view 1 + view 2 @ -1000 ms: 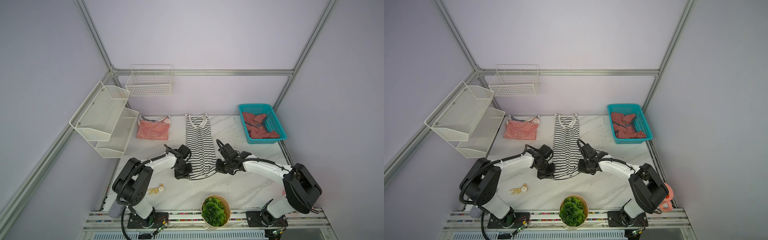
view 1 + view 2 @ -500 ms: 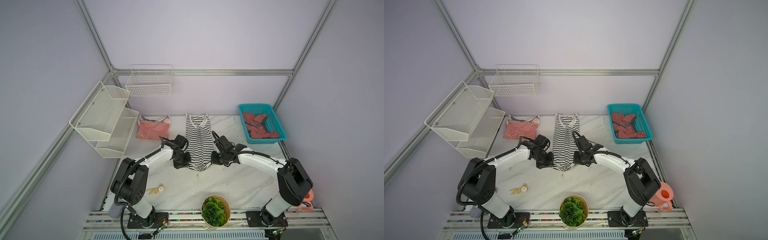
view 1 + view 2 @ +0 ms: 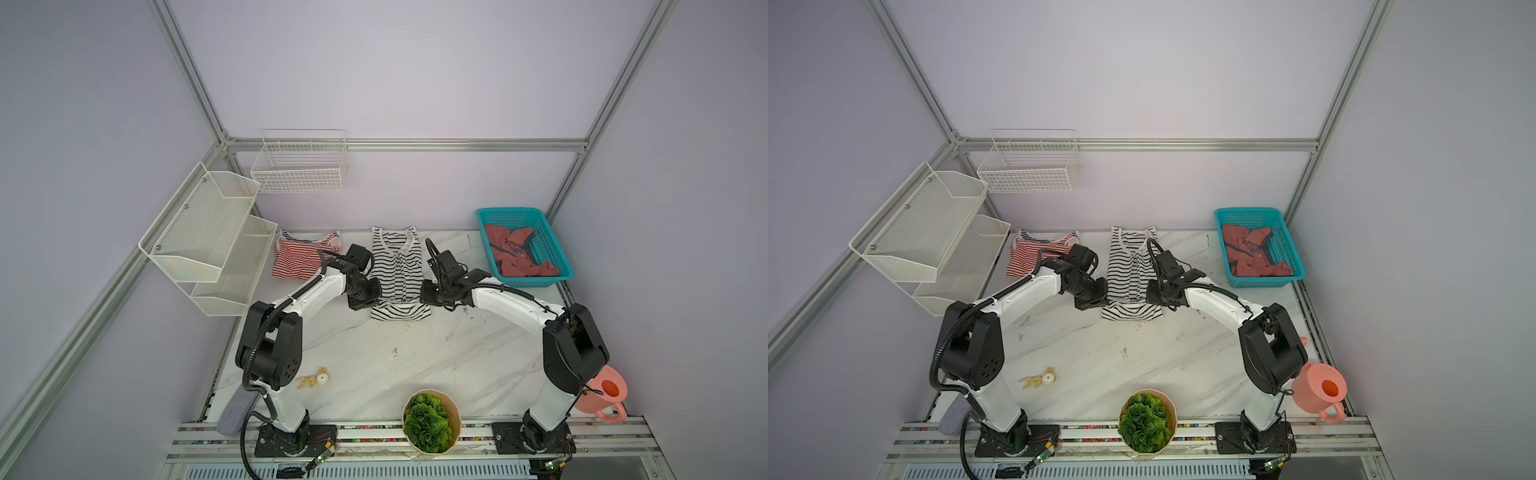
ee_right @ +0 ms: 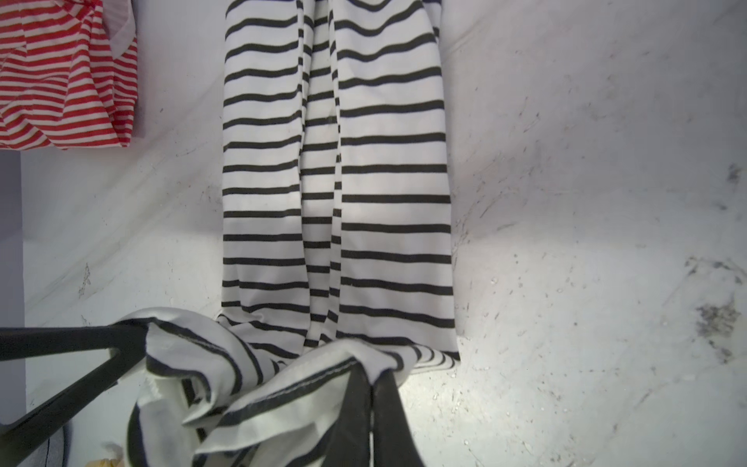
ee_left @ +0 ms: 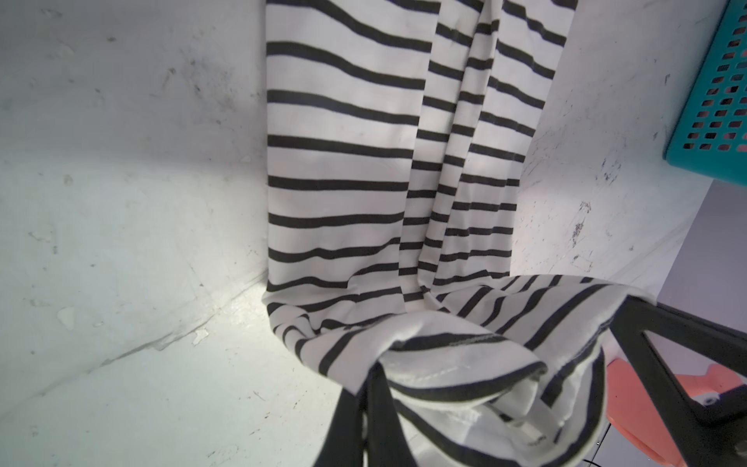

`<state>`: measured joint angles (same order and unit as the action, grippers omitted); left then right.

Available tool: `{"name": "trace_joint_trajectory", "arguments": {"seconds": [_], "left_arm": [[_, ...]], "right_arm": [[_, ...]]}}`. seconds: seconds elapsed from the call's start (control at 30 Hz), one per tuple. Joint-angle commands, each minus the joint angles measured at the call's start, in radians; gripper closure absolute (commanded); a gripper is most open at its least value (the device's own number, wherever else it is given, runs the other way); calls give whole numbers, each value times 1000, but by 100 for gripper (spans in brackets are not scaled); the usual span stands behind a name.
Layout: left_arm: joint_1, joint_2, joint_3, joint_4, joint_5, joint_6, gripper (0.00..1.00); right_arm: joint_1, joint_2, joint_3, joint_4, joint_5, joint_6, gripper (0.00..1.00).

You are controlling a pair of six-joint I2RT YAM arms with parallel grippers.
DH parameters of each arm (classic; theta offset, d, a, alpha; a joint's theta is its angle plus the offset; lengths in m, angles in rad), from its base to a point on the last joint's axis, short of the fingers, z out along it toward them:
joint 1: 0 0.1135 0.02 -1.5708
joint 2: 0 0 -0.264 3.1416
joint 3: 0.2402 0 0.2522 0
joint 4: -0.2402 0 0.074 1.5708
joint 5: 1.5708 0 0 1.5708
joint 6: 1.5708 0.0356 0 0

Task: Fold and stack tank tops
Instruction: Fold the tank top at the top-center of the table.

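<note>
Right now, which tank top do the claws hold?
The black-and-white striped top: left claw and right claw pinch its hem. The red-and-white striped top lies untouched; the dusty-red top sits in the teal basket.

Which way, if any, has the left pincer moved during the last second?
Yes: the left pincer moved away from the potted plant, nearer the red-striped top.

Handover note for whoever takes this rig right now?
The left gripper and the right gripper are each shut on a hem corner of the black-and-white striped tank top, lifted off the table.
Done: the red-and-white striped tank top looks folded, back left.
Waiting: the dusty-red tank top, crumpled in the teal basket.
To do: finish this fold, stack it, then fold the dusty-red one.
</note>
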<state>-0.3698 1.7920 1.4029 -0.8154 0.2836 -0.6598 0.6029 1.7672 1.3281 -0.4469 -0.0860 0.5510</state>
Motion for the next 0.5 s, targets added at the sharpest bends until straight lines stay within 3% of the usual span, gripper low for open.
{"name": "trace_joint_trajectory", "arguments": {"seconds": [0.0, 0.47], "left_arm": [[21, 24, 140, -24, -8, 51, 100], [87, 206, 379, -65, 2, 106, 100]], "right_arm": [[-27, 40, 56, 11, 1, -38, 100], [-122, 186, 207, 61, -70, -78, 100]]}}
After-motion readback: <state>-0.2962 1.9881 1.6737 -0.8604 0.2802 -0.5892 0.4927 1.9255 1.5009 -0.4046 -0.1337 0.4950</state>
